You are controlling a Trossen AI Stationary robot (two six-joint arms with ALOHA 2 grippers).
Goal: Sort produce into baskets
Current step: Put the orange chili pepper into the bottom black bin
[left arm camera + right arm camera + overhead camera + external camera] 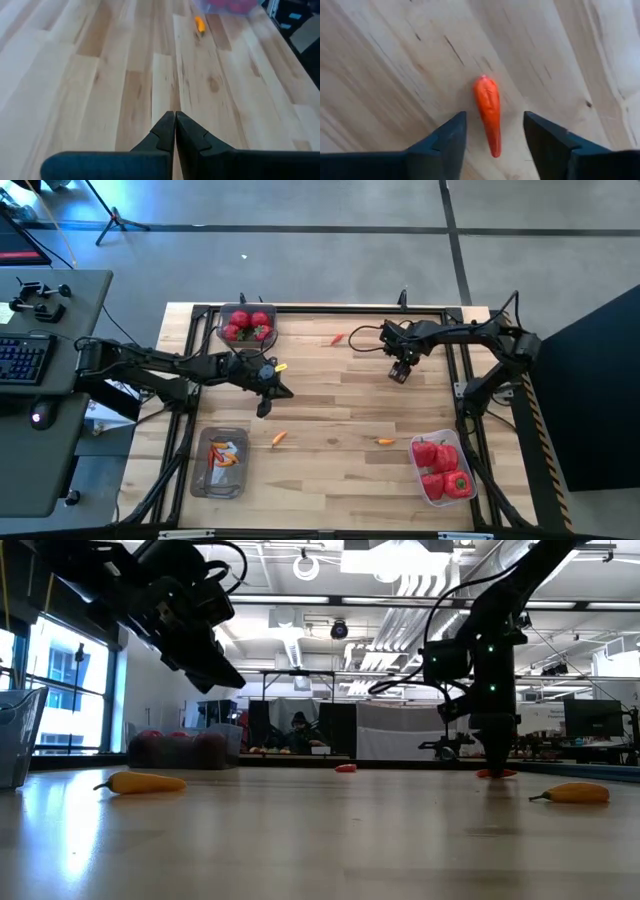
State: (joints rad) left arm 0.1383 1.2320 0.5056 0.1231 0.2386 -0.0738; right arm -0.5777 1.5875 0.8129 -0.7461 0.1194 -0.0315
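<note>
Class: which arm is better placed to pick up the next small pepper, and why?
Right. Its open end effector straddles a small red pepper on the table; the left end effector is shut over bare wood.

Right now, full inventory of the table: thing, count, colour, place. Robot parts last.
tubs: 3, clear; far-left tub, near-left tub, near-right tub
round fruits: several, red, in far-left tub
bell peppers: about three, red, in near-right tub
slim pieces in near-left tub: few, orange and red
loose slim pieces: orange and orange near centre, red far centre, red piece under right gripper
left gripper: shut, empty, above table left of centre
right gripper: open, straddling red piece
</note>
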